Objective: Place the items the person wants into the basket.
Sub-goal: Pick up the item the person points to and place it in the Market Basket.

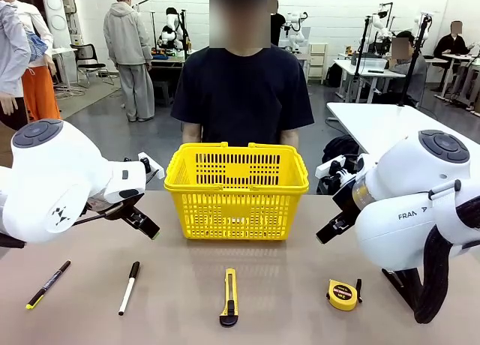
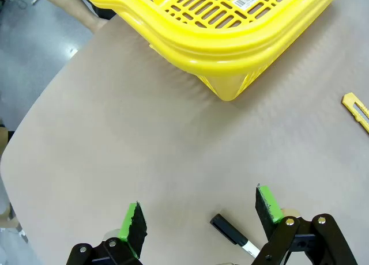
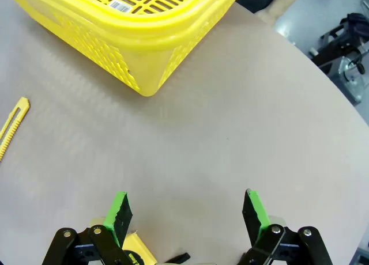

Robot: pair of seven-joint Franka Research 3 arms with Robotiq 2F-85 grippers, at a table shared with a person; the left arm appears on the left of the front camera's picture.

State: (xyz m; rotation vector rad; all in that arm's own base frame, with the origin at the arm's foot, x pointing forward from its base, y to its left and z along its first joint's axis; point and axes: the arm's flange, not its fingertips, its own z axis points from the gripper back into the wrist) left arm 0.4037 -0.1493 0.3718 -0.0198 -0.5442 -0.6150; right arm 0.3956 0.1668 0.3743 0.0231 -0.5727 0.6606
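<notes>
Above the bench (image 1: 292, 285), flanking the basket (image 1: 236, 210).
My left gripper (image 2: 199, 210) and right gripper (image 3: 185, 210) hang wide open, empty; bare bench runs to the basket's corners.

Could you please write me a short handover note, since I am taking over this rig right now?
The left gripper is open and empty, above the cap end of the marker.
The right gripper is open and empty, above the tape measure.
The marker, knife and tape measure lie in a row on the table, on the robot's side of the basket. A pen lies left of the marker.
Done: nothing placed yet.
Left: learn which items the person behind the basket wants, then put each in.
</notes>
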